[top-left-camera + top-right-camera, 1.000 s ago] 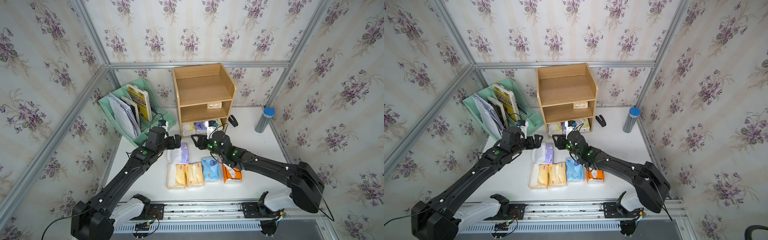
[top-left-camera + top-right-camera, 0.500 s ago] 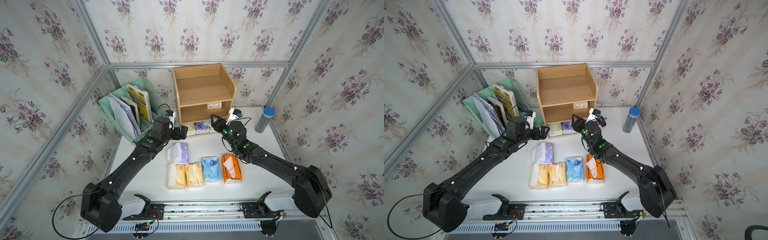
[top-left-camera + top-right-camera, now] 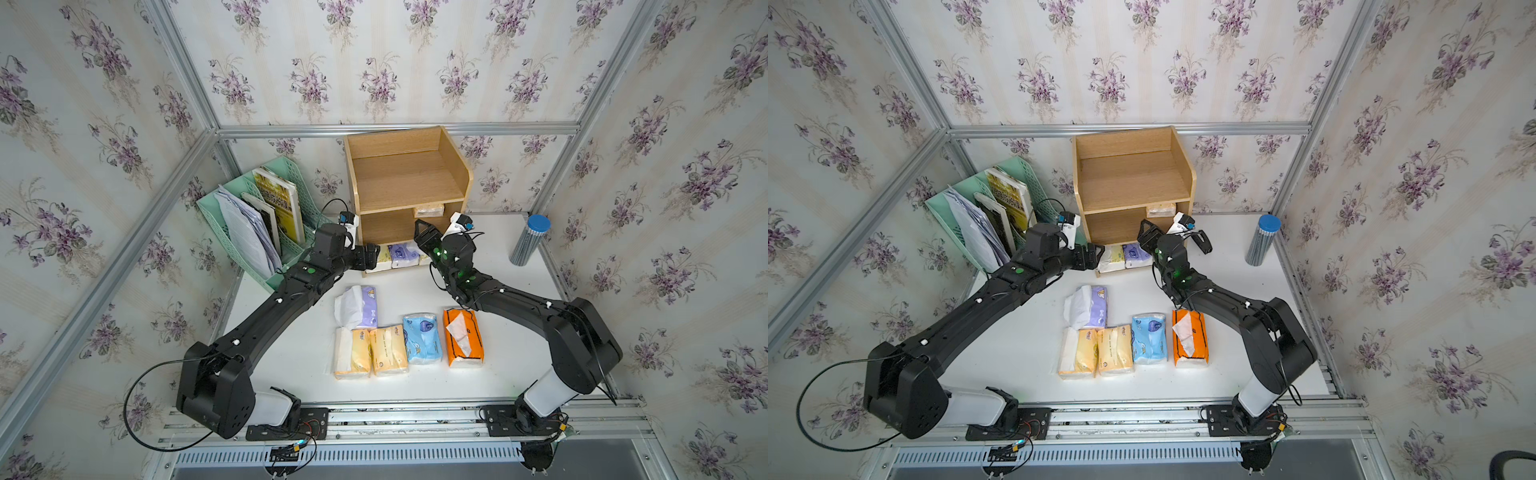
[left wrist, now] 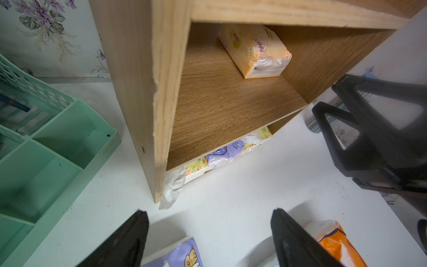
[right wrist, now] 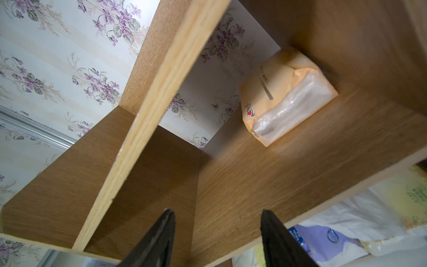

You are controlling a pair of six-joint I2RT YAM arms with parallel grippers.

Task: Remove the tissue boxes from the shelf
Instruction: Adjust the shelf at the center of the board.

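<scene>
Looking down in both top views, the small light-brown wooden shelf [image 3: 405, 174] stands at the far side of the white tabletop [image 3: 299, 361]. One peach plastic-wrapped tissue pack [image 3: 428, 210] lies on its middle level, at the right. A purple pack [image 3: 402, 254] and pale ones sit on the bottom level. Five tissue packs [image 3: 388, 350] lie grouped nearer the front. The left gripper [image 3: 1094, 254] is by the shelf's bottom left corner, the right gripper [image 3: 1173, 237] in front of its middle level.

In the left wrist view, the left gripper [image 4: 210, 231] is open and holds nothing.

In the right wrist view, the right gripper [image 5: 217, 215] is open too, apart from the peach pack [image 5: 286, 99].
</scene>
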